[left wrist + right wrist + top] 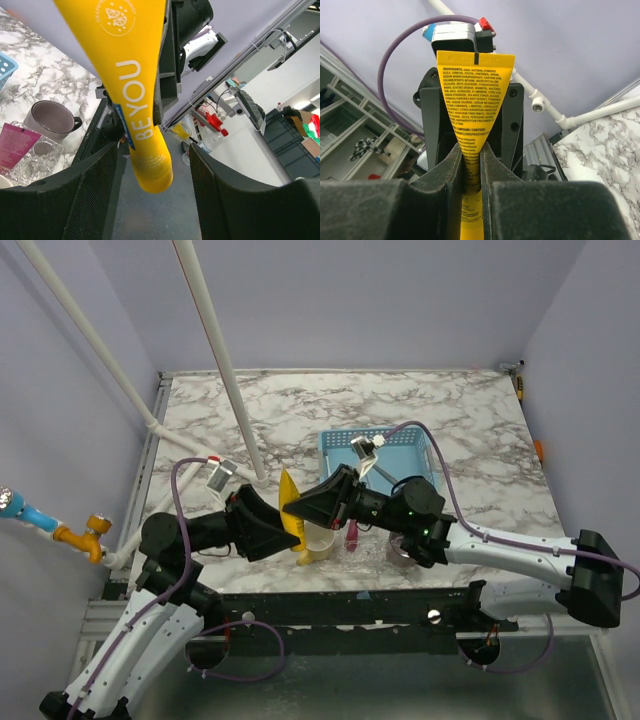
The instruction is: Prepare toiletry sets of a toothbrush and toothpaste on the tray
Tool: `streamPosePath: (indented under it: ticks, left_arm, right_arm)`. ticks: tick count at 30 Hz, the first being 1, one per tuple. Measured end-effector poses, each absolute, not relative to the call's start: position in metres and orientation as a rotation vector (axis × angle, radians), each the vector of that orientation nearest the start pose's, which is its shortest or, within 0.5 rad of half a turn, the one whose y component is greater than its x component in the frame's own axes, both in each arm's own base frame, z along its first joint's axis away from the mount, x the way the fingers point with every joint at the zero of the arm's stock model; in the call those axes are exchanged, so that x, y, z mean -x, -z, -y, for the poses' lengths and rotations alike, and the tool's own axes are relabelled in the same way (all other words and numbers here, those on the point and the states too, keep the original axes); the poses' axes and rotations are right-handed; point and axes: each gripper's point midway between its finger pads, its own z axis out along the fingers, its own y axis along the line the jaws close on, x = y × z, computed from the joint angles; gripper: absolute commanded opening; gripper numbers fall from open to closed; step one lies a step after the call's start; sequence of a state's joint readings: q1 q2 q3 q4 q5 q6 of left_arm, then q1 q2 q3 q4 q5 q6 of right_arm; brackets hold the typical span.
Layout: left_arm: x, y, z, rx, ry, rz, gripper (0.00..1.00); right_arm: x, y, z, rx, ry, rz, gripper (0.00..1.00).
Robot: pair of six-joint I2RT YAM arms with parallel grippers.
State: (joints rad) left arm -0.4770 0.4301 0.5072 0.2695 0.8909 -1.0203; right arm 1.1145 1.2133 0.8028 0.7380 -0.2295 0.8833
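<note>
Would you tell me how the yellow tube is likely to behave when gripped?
The yellow tube is probably soft: its flat crimped end fans wide above the pinch of the right tool. It seems light, held aloft by that grip. Its smooth skin may slip.

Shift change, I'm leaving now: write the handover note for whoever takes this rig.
Grippers: the right gripper is shut on the yellow tube, held in the air short of the blue tray. The left gripper is open, its fingers on either side of the tube's cap end without gripping it.
Things: the pink tube stands in a clear glass holder, outside the tray. A thin pale stick, probably a brush, is in the tray. I cannot make out the other brush.
Done: no full set yet.
Left: both tubes and the second brush.
</note>
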Motion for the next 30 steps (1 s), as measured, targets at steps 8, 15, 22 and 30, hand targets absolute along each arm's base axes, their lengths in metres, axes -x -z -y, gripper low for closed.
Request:
streamPosePath:
  ticks: [8, 15, 22, 30]
  left_arm:
    - [-0.075, -0.34, 0.217, -0.521, 1.748, -1.493, 0.55]
    - [-0.073, -0.339, 0.215, -0.526, 1.734, -1.485, 0.42]
    - [-0.075, -0.337, 0.216, -0.511, 1.733, -1.502, 0.17]
    - [-0.077, -0.334, 0.216, -0.499, 1.731, -1.52, 0.0]
  right_arm:
    - [-0.118, -0.38, -0.409, 0.361, -1.768, -1.403, 0.16]
    - [-0.12, -0.381, -0.412, 0.339, -1.726, -1.395, 0.17]
    - [-0.118, -0.382, -0.416, 0.339, -1.697, -1.387, 0.18]
    - [-0.119, -0.379, -0.417, 0.34, -1.67, -1.394, 0.41]
